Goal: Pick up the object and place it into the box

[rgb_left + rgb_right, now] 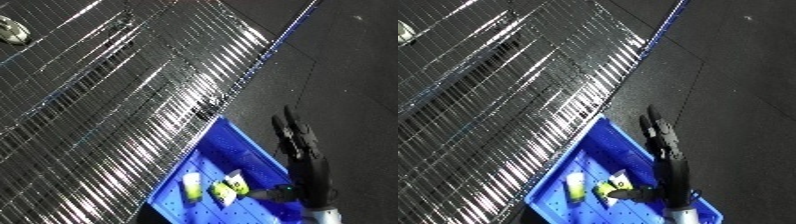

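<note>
A blue bin (pixel 233 131) lies at the bottom of the tilted view, next to a wire-mesh shelf (pixel 115 100). Inside it are two small yellow and white objects, one (pixel 192 186) beside the other (pixel 227 188), which carries a dark label. My right hand (pixel 304 162) hangs over the bin's right rim with its black fingers (pixel 656 131) straight and holding nothing. Its thumb reaches towards the labelled object; I cannot tell if they touch. A pale shoe shows through the mesh at the far upper left. My left hand is out of view.
The shiny mesh shelf fills the left and middle, edged by a blue rail (pixel 282 37). Dark floor (pixel 355 75) spreads across the right side beyond the bin.
</note>
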{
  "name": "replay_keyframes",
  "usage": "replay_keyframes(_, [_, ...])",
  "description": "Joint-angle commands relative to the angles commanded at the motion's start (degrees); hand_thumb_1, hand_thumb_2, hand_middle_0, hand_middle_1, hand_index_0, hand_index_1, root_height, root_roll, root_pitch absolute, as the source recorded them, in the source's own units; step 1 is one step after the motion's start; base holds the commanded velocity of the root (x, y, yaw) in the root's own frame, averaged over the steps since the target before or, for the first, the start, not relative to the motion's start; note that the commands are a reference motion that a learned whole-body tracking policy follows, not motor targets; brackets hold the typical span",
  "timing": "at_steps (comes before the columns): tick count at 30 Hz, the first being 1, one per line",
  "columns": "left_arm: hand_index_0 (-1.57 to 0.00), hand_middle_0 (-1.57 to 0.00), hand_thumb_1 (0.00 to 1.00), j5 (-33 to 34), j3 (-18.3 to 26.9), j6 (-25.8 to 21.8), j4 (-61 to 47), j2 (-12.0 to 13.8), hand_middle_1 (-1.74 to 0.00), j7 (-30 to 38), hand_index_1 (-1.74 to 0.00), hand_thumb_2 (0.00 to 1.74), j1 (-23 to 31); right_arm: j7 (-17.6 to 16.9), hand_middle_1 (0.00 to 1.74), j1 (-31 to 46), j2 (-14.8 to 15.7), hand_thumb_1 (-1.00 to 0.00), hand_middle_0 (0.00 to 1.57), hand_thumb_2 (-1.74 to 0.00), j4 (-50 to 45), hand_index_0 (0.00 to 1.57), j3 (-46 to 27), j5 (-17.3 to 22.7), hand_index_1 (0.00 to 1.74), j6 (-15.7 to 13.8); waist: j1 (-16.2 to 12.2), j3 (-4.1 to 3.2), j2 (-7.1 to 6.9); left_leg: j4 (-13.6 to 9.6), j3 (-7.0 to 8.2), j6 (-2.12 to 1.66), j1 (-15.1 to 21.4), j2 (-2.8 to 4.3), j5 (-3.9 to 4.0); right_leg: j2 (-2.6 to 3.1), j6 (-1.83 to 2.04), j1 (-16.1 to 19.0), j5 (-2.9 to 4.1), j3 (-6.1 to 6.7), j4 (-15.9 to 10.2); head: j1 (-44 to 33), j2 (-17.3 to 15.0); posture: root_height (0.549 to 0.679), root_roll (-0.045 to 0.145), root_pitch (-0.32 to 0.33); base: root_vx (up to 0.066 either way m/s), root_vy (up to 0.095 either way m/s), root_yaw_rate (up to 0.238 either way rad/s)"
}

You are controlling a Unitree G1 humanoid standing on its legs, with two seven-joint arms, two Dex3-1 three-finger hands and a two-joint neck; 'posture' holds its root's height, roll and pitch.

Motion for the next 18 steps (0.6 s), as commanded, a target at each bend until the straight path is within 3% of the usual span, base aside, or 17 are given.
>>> replay_keyframes(11, [-1.57,-1.57,1.0,0.0,-0.6,0.1,0.3,-0.2,-1.74,0.5,-1.74,1.74,-0.6,3.9,0.0,-1.5,0.2,0.0,0.0,0.0,-1.6,0.0,0.6,2.2,0.0,1.2,1.0,0.0,-0.25,-1.2,-0.63,-0.44,0.8,-0.01,1.07,-0.68,0.2,1.4,0.71,-0.56,-1.7,-3.6,-0.9,0.64,0.1,0.072,-0.004,0.005,0.032])
replay_keyframes(18, [-1.57,-1.57,1.0,-0.1,-1.3,2.0,2.2,-0.2,-1.74,0.6,-1.74,1.74,-2.5,8.9,0.0,-7.6,-0.6,0.0,0.0,0.0,-2.1,0.0,3.3,2.2,0.0,7.7,3.4,0.0,-1.21,-0.8,-2.33,-0.73,0.5,-0.08,1.4,-1.42,0.05,2.3,0.63,-1.59,-1.4,-10.1,-3.4,0.64,0.095,0.057,0.001,-0.038,0.141])
